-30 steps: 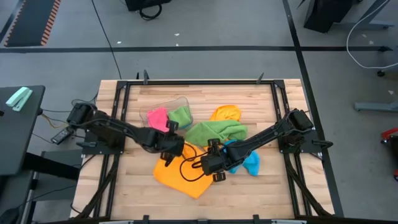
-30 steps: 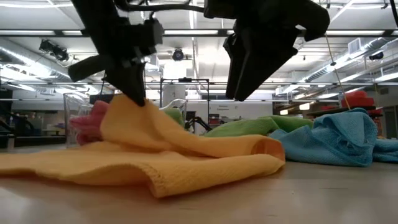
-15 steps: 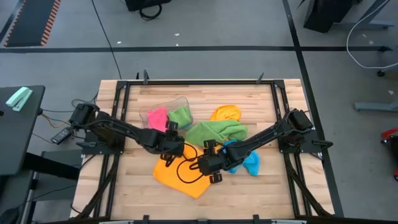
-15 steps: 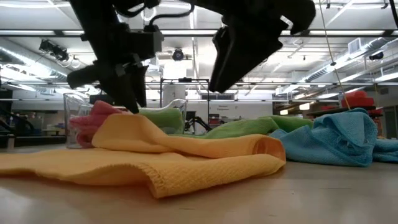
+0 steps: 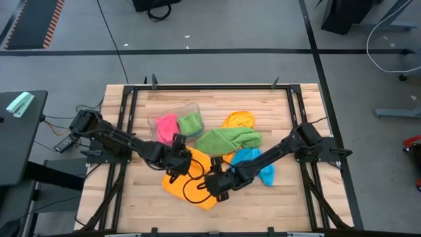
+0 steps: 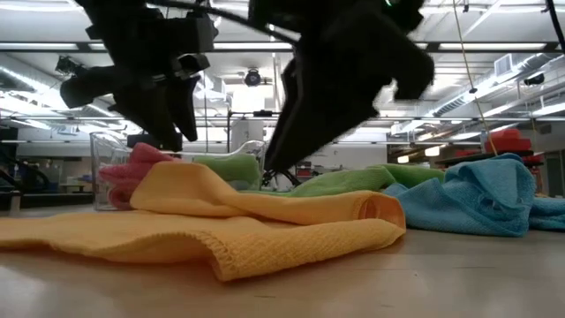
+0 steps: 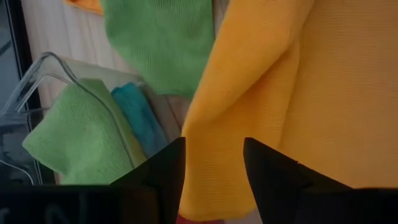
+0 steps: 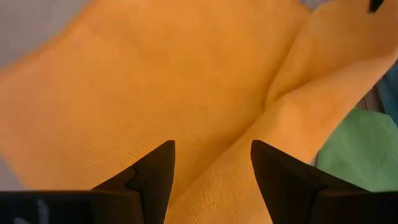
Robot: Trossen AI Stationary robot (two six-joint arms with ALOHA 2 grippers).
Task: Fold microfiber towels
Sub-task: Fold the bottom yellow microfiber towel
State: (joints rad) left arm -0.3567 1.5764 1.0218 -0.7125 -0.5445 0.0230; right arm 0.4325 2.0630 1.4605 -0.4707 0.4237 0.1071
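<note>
High view: I see the soft orange microfiber towel (image 5: pixel 191 184) half-folded on the wooden surface (image 5: pixel 289 197), under both end effectors. Left wrist view: my left end effector (image 7: pixel 213 168) gapes empty above it. Right wrist view: my right end effector (image 8: pixel 212 163) likewise spread, empty.

Orange towel (image 5: pixel 191 183) spread half-folded on tabletop (image 5: pixel 296 204) with a raised ridge along its fold, green towel (image 5: pixel 227 139) crumpled just behind it, blue towel (image 5: pixel 260 168) bunched to its right, second orange towel (image 5: pixel 239 120) farther back, pink (image 5: pixel 166 125) and green (image 5: pixel 191 122) towels bunched together at rear left.
</note>
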